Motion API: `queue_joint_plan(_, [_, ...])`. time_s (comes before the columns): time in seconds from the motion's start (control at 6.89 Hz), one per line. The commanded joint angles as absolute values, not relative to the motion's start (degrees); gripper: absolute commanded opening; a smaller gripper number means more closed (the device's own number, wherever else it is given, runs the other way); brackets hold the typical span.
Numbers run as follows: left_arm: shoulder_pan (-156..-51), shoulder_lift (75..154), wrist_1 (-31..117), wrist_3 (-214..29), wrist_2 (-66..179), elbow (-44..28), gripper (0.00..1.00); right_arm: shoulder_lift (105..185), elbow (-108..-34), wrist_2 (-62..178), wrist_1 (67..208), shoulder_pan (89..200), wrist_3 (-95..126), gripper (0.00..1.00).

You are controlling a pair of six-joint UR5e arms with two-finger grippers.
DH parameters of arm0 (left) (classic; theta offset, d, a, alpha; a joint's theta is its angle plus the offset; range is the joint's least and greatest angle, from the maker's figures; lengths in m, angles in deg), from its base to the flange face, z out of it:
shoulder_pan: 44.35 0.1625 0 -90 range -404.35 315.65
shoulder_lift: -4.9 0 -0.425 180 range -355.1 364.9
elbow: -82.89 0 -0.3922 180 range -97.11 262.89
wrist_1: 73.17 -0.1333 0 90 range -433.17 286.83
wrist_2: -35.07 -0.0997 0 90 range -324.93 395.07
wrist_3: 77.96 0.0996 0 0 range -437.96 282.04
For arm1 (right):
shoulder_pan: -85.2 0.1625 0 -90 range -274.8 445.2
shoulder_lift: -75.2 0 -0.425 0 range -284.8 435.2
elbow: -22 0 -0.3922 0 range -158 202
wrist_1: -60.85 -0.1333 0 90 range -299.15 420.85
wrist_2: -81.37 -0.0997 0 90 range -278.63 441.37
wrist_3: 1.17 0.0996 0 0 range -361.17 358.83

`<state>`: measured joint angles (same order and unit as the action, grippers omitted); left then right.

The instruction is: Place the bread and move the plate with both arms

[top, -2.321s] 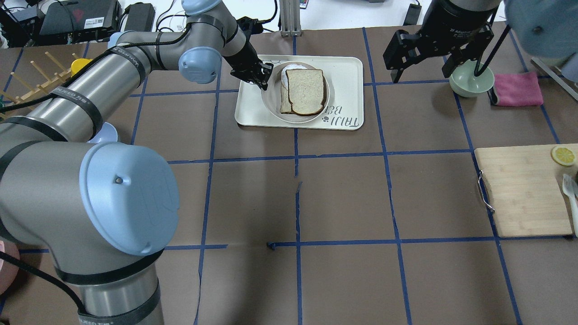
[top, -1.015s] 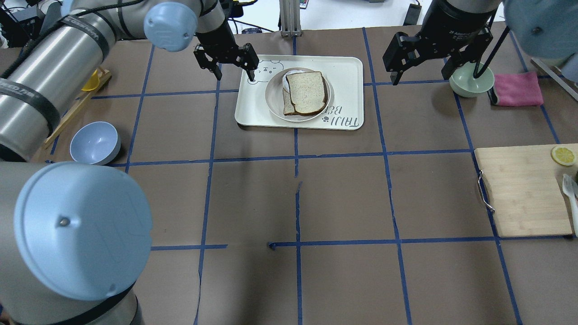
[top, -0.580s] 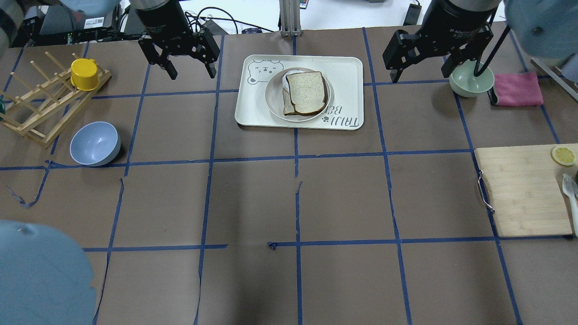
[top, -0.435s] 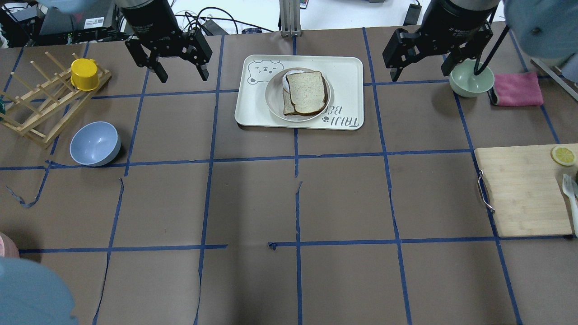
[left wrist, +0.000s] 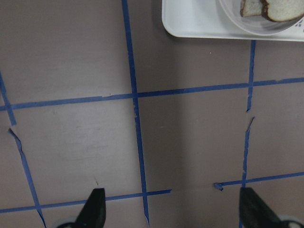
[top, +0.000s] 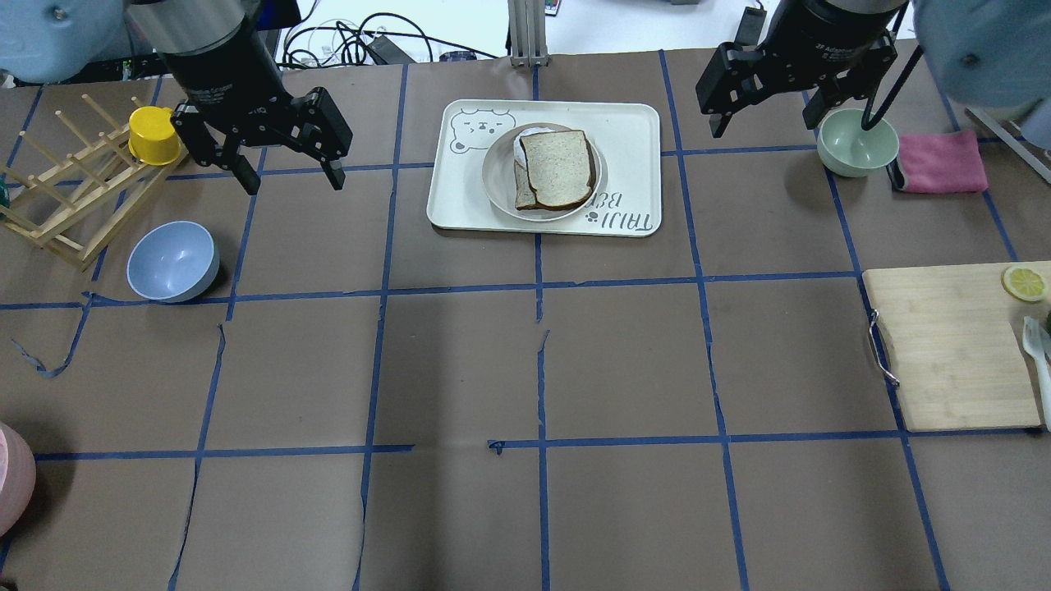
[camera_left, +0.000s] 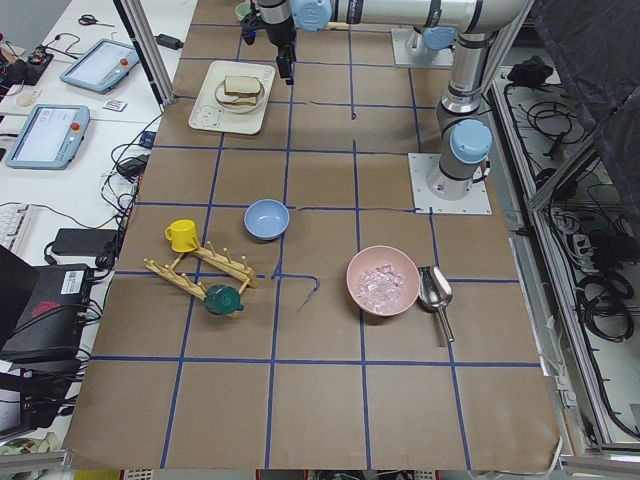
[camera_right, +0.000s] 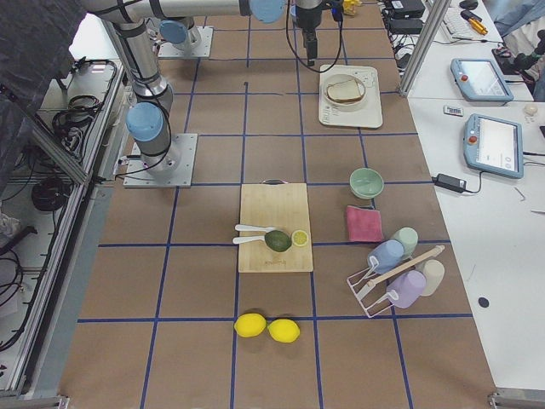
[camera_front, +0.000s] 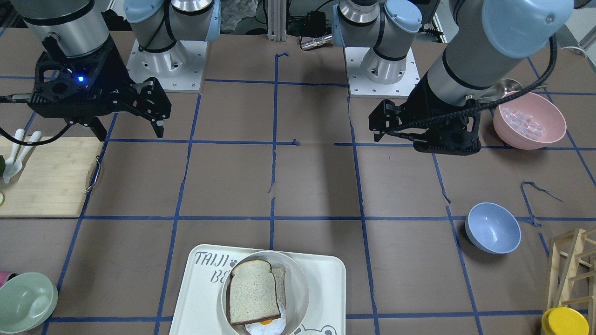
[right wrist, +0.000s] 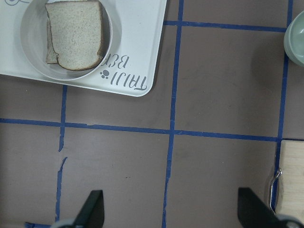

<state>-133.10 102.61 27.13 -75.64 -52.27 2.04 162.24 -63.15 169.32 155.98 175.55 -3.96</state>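
The bread [top: 557, 168], a speckled slice with dark crust, lies on the round cream plate [top: 495, 176], over a paler slice and a fried egg. The plate stands on the white tray [top: 632, 131]. My left gripper [top: 289, 180] is open and empty, over bare table left of the tray. My right gripper [top: 768, 127] is open and empty, right of the tray beside the green bowl [top: 858, 144]. In the front view the bread [camera_front: 251, 291] and plate [camera_front: 301, 284] are at the bottom. The right wrist view shows the bread [right wrist: 76, 35] at top left.
A blue bowl [top: 172, 261] and a wooden rack with a yellow cup [top: 152, 135] are at the left. A pink cloth [top: 940, 162] and a cutting board [top: 952, 345] are at the right. A pink bowl of ice [camera_front: 528, 121] stands near the left arm's base.
My left gripper has drawn away from the plate's left rim, moving left and back toward the robot, open and empty. The right gripper has barely moved. Bread and plate stay put.
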Motion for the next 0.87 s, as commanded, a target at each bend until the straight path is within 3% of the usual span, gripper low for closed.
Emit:
queue_joint_plan(0.0, [-132.5,97.6,25.9,-81.2,-53.7,-3.4,1.00,162.3,-63.2,169.3,155.4,175.5,-1.8,1.00])
queue_joint_plan(0.73, [-131.8,95.1,21.6,-85.1,-53.9,-7.5,1.00,162.5,-63.2,169.3,155.4,175.5,-1.8,1.00])
